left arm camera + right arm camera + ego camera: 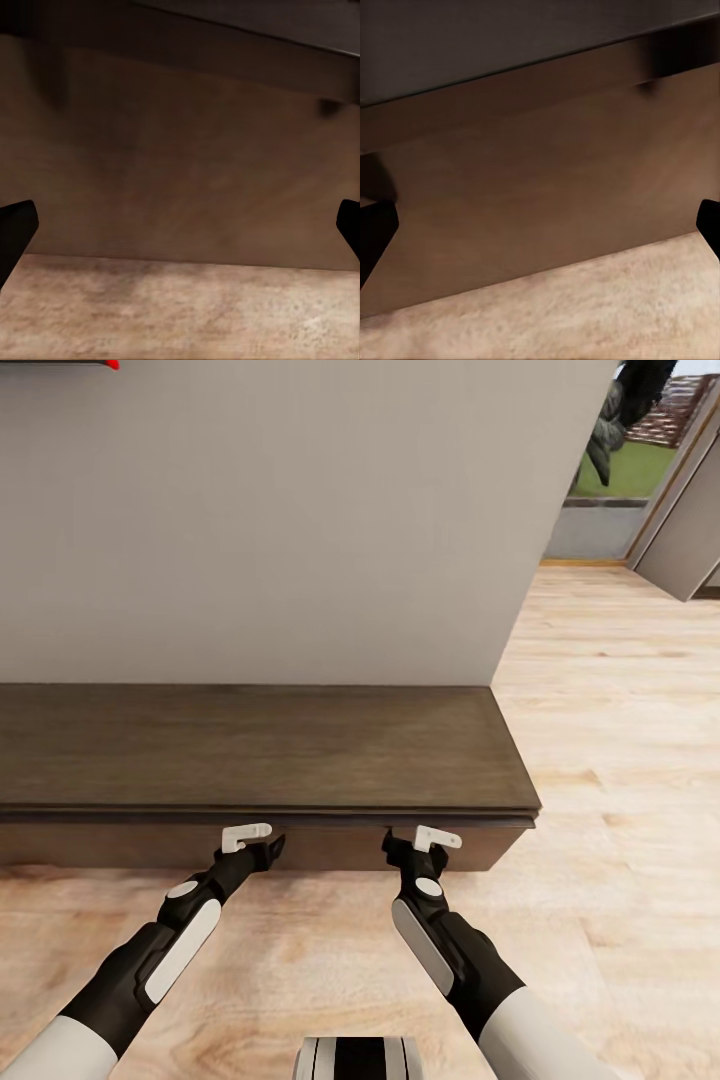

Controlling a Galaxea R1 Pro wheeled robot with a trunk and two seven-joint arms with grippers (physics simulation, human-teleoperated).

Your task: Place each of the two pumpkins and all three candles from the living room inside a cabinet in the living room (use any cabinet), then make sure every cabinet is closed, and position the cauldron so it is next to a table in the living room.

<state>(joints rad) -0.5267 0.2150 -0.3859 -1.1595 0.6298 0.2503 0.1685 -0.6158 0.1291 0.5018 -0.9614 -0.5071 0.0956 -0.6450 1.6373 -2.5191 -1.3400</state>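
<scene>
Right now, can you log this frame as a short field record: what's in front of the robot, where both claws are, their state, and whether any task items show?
setting: light wood plank floor, grey wall, glass garden door at far right
cabinet: long, low, dark brown, against the wall; front looks closed
left claw: at the cabinet front below the top's edge, open, empty
right claw: at the same front further right, open, empty
cabinet top: bare

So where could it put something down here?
The cabinet top is bare from wall to front edge. Wood floor lies open beside its right end. The tight spot is along the front, where both grippers' fingers sit.
</scene>
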